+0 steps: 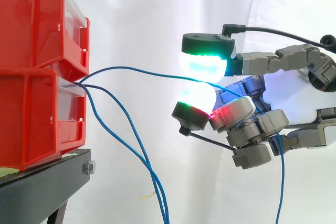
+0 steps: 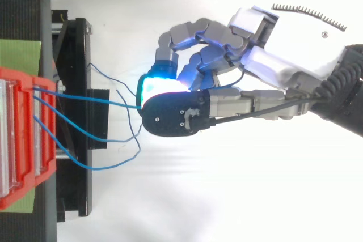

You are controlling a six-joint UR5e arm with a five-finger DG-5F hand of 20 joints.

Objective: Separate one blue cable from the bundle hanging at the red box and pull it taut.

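UR5e rig, side view: the hand (image 1: 247,115) reaches in from the right and pinches 1 blue cable (image 1: 136,68) between 2 glowing pads. The upper pad (image 1: 203,64) shines green-white and the lower pad (image 1: 195,98) white w/ a red edge. The other fingers are curled in below the pinch and hold nothing that can be seen.

The cable leaves the front of the lower red bin (image 1: 37,119), rises in a shallow arc and meets the pads well right of the bins, at about the height of the seam between the 2 stacked bins. It bows a little and is not dead straight. Past the pinch it runs through the hand and hangs straight down below it. 2 loose cables (image 1: 153,176) sag from the same spot on the bin, cross each other and drop out of frame, apart from the hand.

The bins sit on the black stand (image 1: 47,187), w/ the white curtain (image 1: 136,9) behind.

Top view: the hand (image 2: 283,43) enters from the right, its pads closed on the cable (image 2: 91,98) just beyond the stand's edge. From above, the cable looks near-straight, and the 3 cables fan out from the bin front (image 2: 42,140). The loose cables (image 2: 85,135) curl back short of the pads. The side view alone shows the sag and the hanging tail.
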